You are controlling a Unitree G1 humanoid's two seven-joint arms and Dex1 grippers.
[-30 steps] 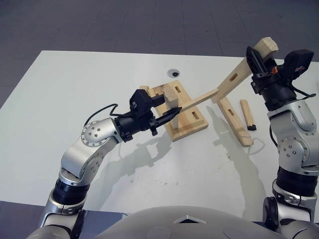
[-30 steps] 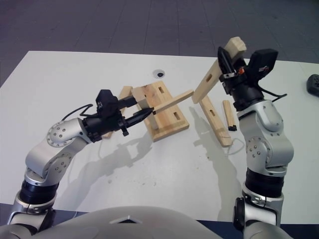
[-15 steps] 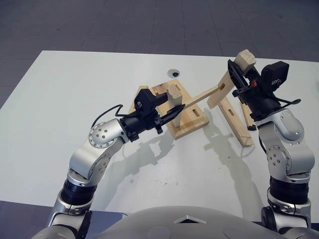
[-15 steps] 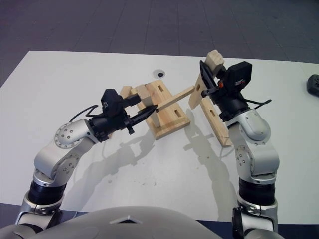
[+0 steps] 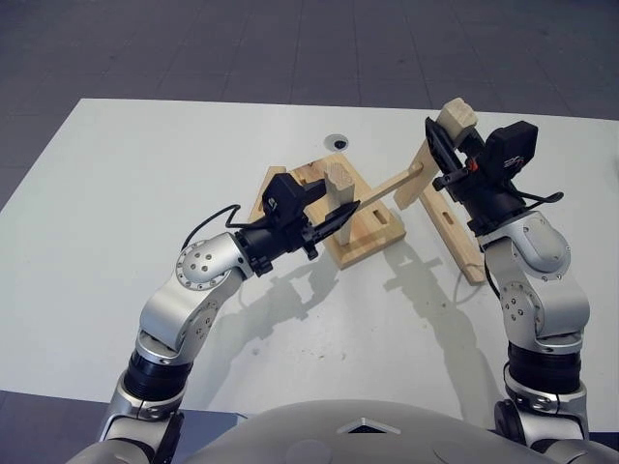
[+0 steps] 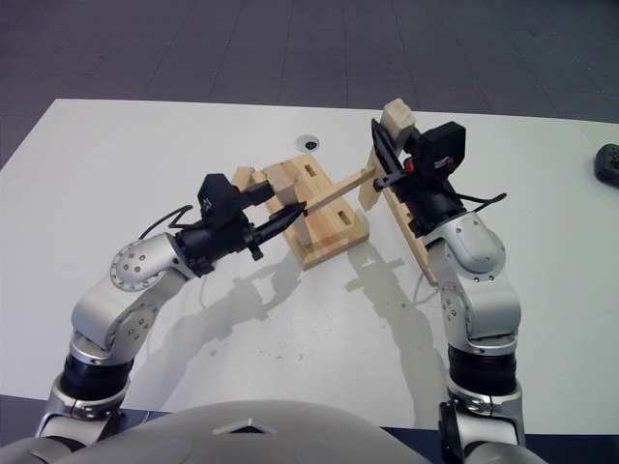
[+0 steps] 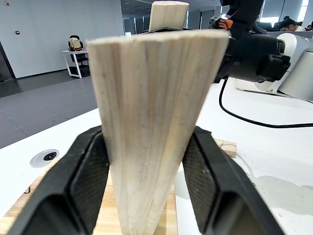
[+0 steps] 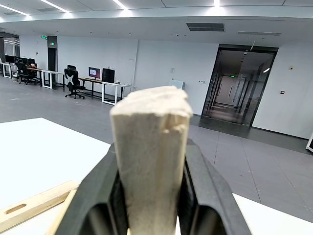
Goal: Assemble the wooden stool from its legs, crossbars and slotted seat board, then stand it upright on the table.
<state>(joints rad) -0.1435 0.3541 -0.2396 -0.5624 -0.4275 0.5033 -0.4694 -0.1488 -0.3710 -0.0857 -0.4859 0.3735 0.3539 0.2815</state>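
Left eye view is showing the left tool (image 5: 337, 218) at the centre of the frame. Its black fingers are closing around an upright leg (image 5: 338, 181), a square post of pale wood with a flat-cut top. This post is standing on the seat board (image 5: 372, 237).

The seat board is a rectangular plank of light, grained wood with oblong slots. It is lying flat on the smooth white bench (image 5: 145, 174), just right of centre.

A thin, flat crossbar (image 5: 387, 189) is running from the upright leg up and to the right, and its far end is meeting a raised leg (image 5: 456, 118). I cannot tell whether either end is seated in a slot.

The right tool (image 5: 443, 159), at upper right, is gripping the raised leg just below its blocky top and holding it tilted above the bench. Beneath it, a flat leg (image 5: 464, 253) with oblong slots is lying on the bench, slanting toward lower right. A round, metal-rimmed hole (image 5: 336, 141) is sitting in the bench above the seat board.

Left wrist view is showing the upright leg (image 7: 156, 122), its grain running straight and lengthwise, pinched between two matte black fingers (image 7: 83, 191). Right wrist view is showing the rough-cut end of the raised leg (image 8: 149, 147) squeezed between black fingers (image 8: 200, 196).
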